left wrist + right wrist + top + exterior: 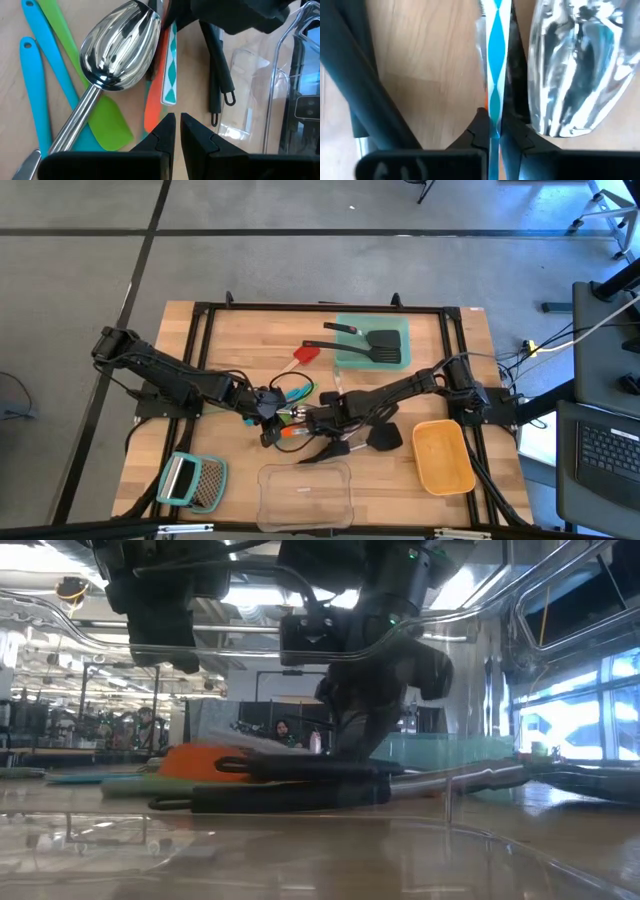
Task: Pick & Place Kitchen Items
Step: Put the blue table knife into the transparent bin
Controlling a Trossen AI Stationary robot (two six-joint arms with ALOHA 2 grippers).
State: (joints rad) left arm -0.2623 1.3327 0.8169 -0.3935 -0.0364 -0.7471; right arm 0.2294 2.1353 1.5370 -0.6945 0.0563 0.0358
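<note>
Several utensils lie in a heap at the table's middle [300, 410]: a silver spoon [120, 50], slim teal tools [35, 85], a green spatula [107, 120], an orange tool [152, 112] and black handles [220, 75]. A red spatula [307, 352] lies farther back. A black slotted spatula [380, 345] rests in the teal container [345, 330]. My left gripper [177, 127] is shut well above the heap. My right gripper [495, 132] is shut on a slim teal-and-white patterned tool [495, 60] beside the spoon's bowl [575, 65]. My right gripper pinches the patterned tool [495, 107] between its two fingers, which lie along the tool's length. It comes in low from the table's right side. The tool stands on its edge, and its free end [169, 97] reaches over the orange tool.
A clear container [305, 492] sits at the near edge, a yellow container [443, 455] near right, and a flat grater with a teal handle [192, 480] near left. A black frame [200, 330] borders the table. The two grippers are close together over the heap.
</note>
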